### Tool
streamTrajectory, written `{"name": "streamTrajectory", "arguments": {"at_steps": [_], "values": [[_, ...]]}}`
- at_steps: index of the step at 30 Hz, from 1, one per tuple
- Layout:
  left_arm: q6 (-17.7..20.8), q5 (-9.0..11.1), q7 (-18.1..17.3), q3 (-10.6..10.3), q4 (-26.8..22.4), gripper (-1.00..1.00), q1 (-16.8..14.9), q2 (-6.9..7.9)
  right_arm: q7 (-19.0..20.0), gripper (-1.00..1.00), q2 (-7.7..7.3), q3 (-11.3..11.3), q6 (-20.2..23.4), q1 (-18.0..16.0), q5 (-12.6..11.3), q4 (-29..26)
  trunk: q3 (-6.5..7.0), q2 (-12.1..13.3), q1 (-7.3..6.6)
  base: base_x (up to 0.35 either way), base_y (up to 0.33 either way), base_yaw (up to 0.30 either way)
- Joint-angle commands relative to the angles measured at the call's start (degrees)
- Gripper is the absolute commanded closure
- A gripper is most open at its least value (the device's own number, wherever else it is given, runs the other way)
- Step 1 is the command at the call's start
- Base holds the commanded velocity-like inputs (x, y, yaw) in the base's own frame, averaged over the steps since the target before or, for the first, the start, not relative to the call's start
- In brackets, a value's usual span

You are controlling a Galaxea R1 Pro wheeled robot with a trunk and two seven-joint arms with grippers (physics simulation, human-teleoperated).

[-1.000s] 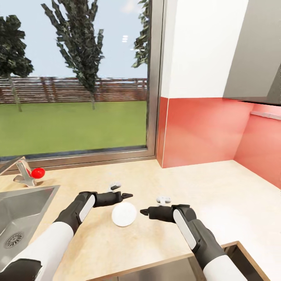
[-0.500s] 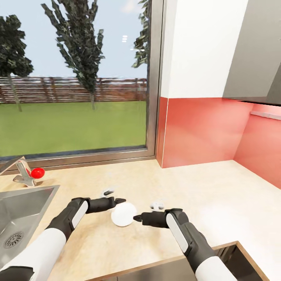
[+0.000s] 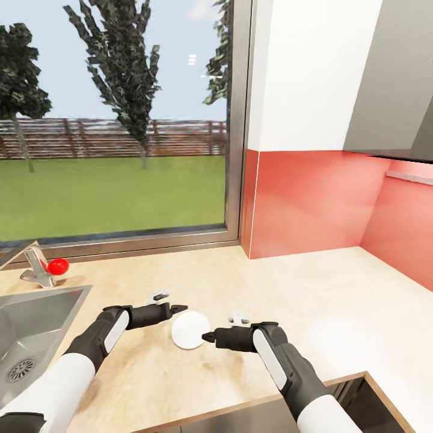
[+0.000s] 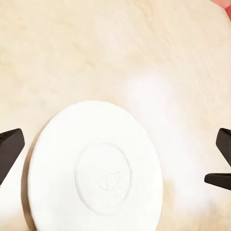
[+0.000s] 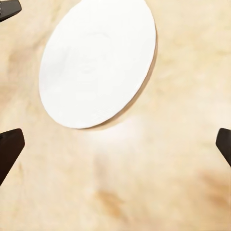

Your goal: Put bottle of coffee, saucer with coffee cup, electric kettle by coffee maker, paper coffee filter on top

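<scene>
The saucer is a small round white plate. It lies flat on the bench, which is a long top of light wood. The plate is about midway between the front edge and the window, a little way to the right of the sink.

The left pincer sits at the far left rim of the saucer. Its tip looks as if it touches the rim, but that is hard to tell. In the left wrist view the saucer lies between two dark fingers that stand wide apart, so this pincer is open and holds nothing.

The right pincer sits at the near right rim of the saucer. In the right wrist view the saucer lies flat ahead of it on the bench. Its two dark fingers are also far apart, so it is open and holds nothing too.

Both arms are black near the pincers and white higher up.

Behind the sink stands a tap with a red knob. Past the bench there is a big window with grass, trees and a fence outside. To the right of it the wall is red.
</scene>
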Motion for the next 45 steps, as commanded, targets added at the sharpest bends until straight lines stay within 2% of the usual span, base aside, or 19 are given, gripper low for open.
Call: {"name": "streamTrajectory", "arguments": {"at_steps": [1, 16, 25, 45], "values": [[0.37, 0.47, 0.11, -0.24, -0.05, -1.00, -0.05, 0.07, 0.33, -1.00, 0.05, -0.05, 0.21, -0.06, 0.37, -0.05, -0.14, -0.14, 0.04, 0.000, 0.000, 0.000], [0.34, 0.46, 0.14, -0.31, 0.02, -1.00, 0.74, -0.05, 0.01, -1.00, 1.47, -0.11, 0.14, -0.08, 0.36, -0.56, -0.14, -0.14, 0.04, 0.015, 0.003, 0.000], [0.29, 0.51, 0.10, -0.33, 0.47, -1.00, 1.25, -0.08, 0.21, -1.00, 1.55, -0.14, 0.13, -0.07, 0.35, -0.55, -0.14, -0.14, 0.04, 0.137, 0.075, 0.000], [0.32, 0.81, 0.13, -0.33, 2.30, -1.00, 2.06, -0.63, 0.23, -1.00, 1.55, -0.10, 0.11, -0.05, 0.30, 1.44, -0.14, -0.14, 0.04, 0.004, 0.002, 0.000]]}}
